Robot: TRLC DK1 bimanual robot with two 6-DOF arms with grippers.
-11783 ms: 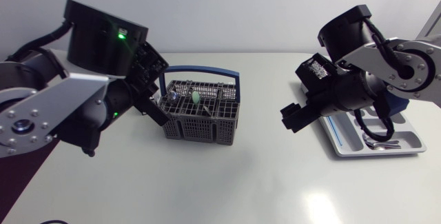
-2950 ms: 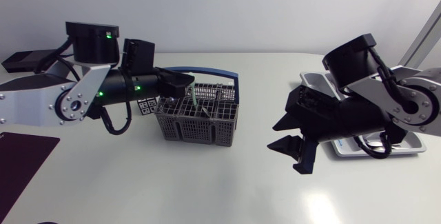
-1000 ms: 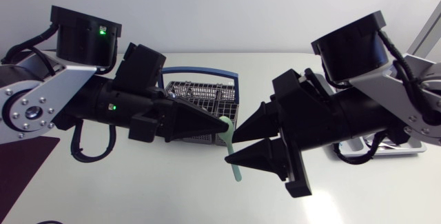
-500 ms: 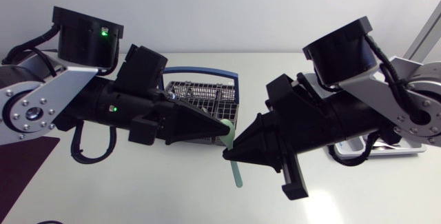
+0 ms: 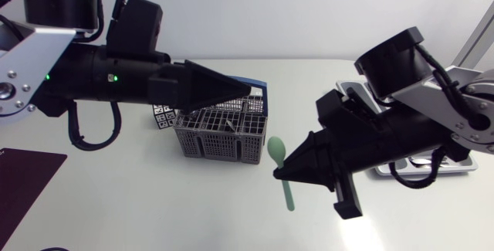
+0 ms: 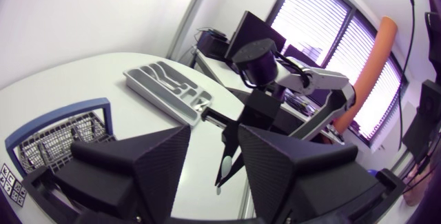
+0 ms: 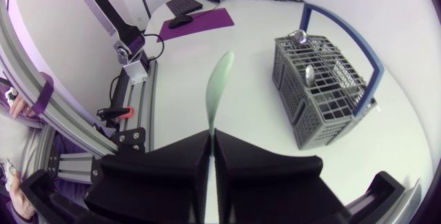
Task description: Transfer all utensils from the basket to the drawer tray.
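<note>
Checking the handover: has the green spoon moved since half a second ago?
Yes. The green spoon, held in the right hand, has shifted rightward, away from the basket.

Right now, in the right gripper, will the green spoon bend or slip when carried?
The spoon looks like thin plastic, so it is probably light and a little flexible. The right gripper pinches only its narrow handle, so it might pivot or slip if swung fast.

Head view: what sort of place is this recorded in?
Probably a lab bench staged as a kitchen chore: a plain white table, a wire cutlery basket, a compartmented drawer tray, and a green spoon in the right jaws.
</note>
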